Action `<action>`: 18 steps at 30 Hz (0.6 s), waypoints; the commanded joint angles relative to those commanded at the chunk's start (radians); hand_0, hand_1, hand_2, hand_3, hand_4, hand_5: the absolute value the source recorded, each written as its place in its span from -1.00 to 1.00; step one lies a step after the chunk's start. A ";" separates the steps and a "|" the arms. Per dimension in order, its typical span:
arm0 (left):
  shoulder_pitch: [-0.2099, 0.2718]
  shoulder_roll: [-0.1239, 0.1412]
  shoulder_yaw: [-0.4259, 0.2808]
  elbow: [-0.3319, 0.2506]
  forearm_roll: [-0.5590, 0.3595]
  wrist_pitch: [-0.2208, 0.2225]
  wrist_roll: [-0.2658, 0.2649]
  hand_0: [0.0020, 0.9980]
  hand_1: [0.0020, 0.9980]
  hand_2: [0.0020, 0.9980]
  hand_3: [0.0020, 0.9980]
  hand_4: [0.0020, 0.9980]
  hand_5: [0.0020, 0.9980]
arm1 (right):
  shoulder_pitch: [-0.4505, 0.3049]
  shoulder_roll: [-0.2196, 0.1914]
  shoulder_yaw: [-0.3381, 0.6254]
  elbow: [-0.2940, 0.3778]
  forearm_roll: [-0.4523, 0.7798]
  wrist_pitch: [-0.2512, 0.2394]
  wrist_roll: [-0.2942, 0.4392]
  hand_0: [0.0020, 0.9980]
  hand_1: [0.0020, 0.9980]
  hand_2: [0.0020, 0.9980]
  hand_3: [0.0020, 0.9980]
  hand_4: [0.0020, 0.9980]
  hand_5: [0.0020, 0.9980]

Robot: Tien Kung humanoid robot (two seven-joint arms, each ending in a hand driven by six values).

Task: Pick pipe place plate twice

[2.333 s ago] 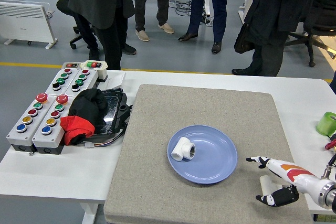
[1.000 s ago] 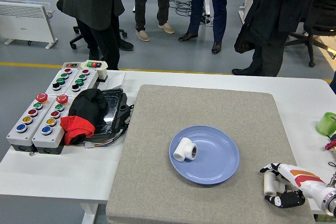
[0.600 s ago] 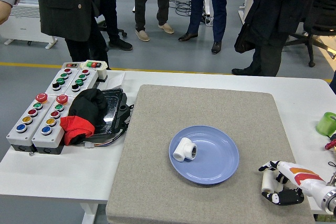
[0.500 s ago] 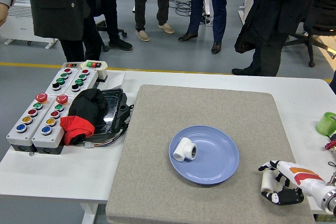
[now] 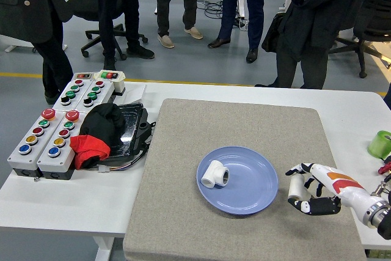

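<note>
right hand (image 5: 313, 191) grips a white pipe (image 5: 297, 190), just right of the plate (image 5: 256, 194).
a second pipe (image 5: 214, 174) lies on the plate's left part, on the grey mat (image 5: 183, 145).

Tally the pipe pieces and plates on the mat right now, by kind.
White tee pipe fitting, lying on the plate: 1
White straight pipe piece, gripped in the right hand just right of the plate: 1
Blue plate: 1
Total: 3
</note>
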 joint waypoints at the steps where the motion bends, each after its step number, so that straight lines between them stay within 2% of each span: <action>1: 0.000 0.000 0.000 0.000 0.000 0.000 0.000 0.45 0.50 0.40 0.29 -0.19 1.00 | 0.018 0.012 -0.010 -0.003 0.005 -0.006 0.002 -0.35 -0.08 0.17 0.47 0.34 -0.36; 8: -0.001 0.000 0.000 0.000 -0.003 0.000 0.001 0.45 0.50 0.40 0.29 -0.19 1.00 | 0.114 0.072 -0.109 -0.041 0.030 -0.033 0.012 -0.35 -0.08 0.17 0.46 0.34 -0.36; 13: -0.001 0.000 0.001 0.000 -0.006 -0.001 0.002 0.45 0.49 0.40 0.30 -0.19 1.00 | 0.178 0.117 -0.197 -0.113 0.046 -0.070 0.022 -0.32 -0.06 0.18 0.47 0.33 -0.36; 18: 0.000 0.000 0.001 0.000 -0.007 -0.002 0.003 0.45 0.50 0.40 0.29 -0.19 1.00 | 0.214 0.143 -0.250 -0.175 0.031 -0.094 0.024 -0.30 -0.04 0.19 0.47 0.32 -0.37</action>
